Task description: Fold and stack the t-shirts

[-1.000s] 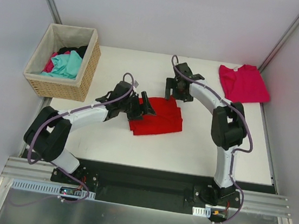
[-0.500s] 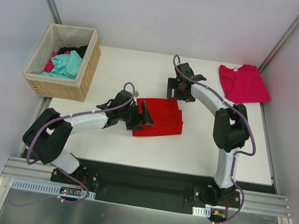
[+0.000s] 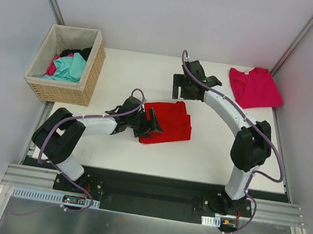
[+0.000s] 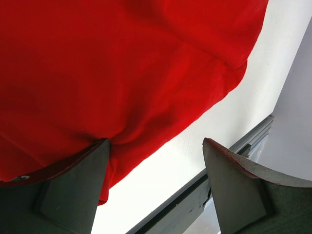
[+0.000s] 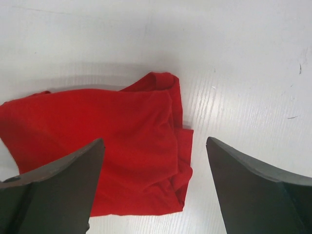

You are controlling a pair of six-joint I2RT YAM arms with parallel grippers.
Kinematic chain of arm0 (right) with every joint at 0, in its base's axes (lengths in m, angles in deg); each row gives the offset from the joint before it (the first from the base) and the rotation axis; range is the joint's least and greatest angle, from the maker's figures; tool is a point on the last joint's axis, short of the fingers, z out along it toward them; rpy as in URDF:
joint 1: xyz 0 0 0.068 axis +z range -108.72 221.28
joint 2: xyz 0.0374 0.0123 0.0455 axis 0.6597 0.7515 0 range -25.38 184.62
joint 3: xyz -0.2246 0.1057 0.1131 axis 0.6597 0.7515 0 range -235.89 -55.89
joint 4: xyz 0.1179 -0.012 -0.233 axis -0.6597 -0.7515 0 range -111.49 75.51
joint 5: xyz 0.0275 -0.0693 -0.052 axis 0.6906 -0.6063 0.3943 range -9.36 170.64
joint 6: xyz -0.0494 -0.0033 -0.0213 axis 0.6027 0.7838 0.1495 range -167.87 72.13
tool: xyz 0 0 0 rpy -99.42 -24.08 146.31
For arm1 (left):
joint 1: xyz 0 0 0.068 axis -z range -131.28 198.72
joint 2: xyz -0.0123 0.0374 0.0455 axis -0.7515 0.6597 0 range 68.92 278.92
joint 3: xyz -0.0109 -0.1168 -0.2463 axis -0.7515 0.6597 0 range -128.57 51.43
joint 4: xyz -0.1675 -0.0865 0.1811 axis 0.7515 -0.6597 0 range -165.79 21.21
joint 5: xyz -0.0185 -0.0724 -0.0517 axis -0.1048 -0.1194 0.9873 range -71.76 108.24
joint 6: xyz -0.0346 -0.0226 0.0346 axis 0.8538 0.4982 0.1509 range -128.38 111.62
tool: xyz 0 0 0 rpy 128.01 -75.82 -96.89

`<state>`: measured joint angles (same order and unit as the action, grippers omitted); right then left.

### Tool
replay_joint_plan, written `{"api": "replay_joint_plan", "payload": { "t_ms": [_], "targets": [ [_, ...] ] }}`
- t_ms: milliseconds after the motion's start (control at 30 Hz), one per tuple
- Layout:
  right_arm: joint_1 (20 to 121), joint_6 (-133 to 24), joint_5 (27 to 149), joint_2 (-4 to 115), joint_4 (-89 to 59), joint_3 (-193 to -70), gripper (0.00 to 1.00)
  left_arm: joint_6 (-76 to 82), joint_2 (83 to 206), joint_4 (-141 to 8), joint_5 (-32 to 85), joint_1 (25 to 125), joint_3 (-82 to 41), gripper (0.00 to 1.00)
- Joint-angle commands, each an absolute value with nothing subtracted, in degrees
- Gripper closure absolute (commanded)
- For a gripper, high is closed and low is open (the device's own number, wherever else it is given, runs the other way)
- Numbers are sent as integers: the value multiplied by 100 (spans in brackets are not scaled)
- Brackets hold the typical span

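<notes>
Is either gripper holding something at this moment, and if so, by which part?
Nothing is held. The left gripper is open at the edge of the red t-shirt, with cloth resting against one finger. The right gripper is open and clear of it.

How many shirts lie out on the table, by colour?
Red shirt: 1
Pink shirt: 1
Total: 2
The clothes in the basket are too bunched to count.

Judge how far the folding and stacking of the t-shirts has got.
Done: both look folded, magenta t-shirt at the far right, red t-shirt mid-table. In hand: open left gripper at the red one's edge; right gripper open by its far edge. Left: stacking; they lie apart.
</notes>
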<state>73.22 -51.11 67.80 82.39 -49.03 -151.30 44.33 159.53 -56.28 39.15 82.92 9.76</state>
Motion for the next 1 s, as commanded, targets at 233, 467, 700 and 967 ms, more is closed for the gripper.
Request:
{"api": "replay_joint_plan", "payload": {
  "t_ms": [233,467,700,967],
  "targets": [
    [7389,-5200,6622,8447,-4921,-14747,10,4471,15945,-5499,3942,8370,1082,23],
    [7371,-5191,6657,9036,-4911,-15054,10,4471,15866,-5543,3898,8361,1135,23],
    [7169,-5252,6860,9783,-4955,-15625,10,4471,15892,-5473,3942,8361,1240,23],
    [6783,-5226,6982,10426,-5193,-16434,10,4480,15804,-5429,3951,8361,1451,23]
  ]
}}
